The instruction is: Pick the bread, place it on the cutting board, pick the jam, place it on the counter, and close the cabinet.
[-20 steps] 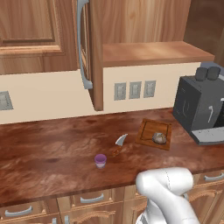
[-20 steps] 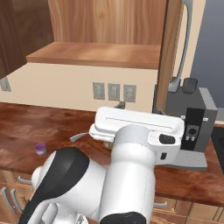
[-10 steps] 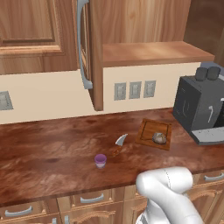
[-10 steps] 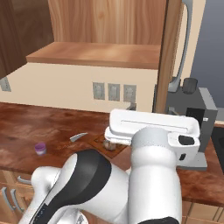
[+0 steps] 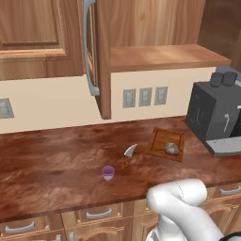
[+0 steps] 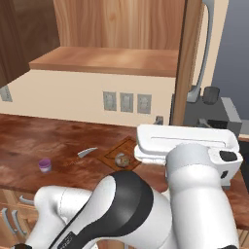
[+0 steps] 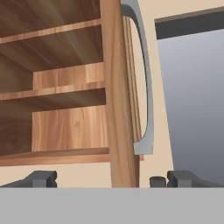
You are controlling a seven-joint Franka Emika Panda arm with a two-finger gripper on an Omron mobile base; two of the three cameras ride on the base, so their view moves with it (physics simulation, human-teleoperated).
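Fingers [image 7: 43,179] are spread wide open, nothing in them, either side of the open cabinet [image 7: 117,94] door's edge. Down on the bench [image 5: 56,164], bread [image 5: 171,148] sits on the cutting board [image 5: 160,140], jam [image 5: 108,172] stands apart, left of a knife [image 5: 129,151].

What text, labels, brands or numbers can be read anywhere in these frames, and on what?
None can be read.
Jam: no label visible.
Coffee machine: pale marks on its front, not letters.
Wall plates: blank.
Cabinet door, counter and board: plain wood grain.
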